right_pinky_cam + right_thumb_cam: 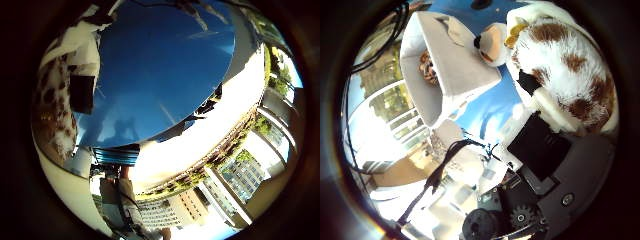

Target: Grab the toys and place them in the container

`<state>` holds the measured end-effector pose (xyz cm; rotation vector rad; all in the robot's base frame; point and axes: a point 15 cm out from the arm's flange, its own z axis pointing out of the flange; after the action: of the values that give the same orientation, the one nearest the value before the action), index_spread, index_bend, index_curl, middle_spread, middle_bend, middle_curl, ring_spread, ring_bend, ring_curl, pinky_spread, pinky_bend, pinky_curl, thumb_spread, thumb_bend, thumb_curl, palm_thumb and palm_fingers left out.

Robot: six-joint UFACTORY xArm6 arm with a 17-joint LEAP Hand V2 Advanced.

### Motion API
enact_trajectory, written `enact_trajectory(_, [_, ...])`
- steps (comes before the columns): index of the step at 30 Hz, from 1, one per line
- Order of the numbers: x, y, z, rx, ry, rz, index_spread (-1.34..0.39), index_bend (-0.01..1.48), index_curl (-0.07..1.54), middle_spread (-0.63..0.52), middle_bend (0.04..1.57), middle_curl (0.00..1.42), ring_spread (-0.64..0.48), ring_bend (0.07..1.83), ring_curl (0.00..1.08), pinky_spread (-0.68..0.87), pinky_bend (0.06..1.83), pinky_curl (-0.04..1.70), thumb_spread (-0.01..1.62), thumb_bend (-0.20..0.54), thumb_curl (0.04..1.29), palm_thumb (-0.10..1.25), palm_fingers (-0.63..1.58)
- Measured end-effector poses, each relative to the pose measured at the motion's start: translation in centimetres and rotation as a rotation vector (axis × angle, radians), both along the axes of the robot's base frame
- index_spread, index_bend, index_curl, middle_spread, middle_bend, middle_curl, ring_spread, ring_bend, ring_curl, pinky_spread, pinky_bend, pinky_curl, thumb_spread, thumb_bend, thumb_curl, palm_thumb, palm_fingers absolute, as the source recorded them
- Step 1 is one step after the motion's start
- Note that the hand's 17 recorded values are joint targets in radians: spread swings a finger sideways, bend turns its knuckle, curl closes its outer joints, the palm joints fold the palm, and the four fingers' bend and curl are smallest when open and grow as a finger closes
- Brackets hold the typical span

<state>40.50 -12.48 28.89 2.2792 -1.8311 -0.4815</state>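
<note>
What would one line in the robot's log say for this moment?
hand: curled on spotted plush toy | container: on blue table, one toy inside | stage: carrying, not yet dropped

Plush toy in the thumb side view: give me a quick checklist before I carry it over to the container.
1. Toy close to the palm: ok. The white and brown plush toy fills much of the thumb side view.
2. Fingers closed round the toy: cannot tell. Parts of the hand lie against it, but the curl is hidden.
3. Container in sight: ok. The white container stands on the blue table.
4. Container has room: ok. One brownish toy shows inside.
5. Path clear: not ok. A second plush lies beside the container.
</note>
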Motion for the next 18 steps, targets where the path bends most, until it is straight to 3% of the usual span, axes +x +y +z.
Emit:
enact_trajectory(8, [1.4,3.0,8.4,0.11,-0.12,0.009,-0.75,0.8,1.01,-0.17,1.34,1.01,-0.1,1.56,0.79,0.16,1.56,0.92,1.09,-0.009,0.8,0.99,0.78])
enact_trajectory(18, [1.7,15.3,14.7,0.223,-0.271,0.18,-0.77,0.73,1.22,-0.16,1.37,1.0,-0.1,1.59,0.79,0.15,1.58,0.92,1.1,-0.011,0.86,0.97,0.76])
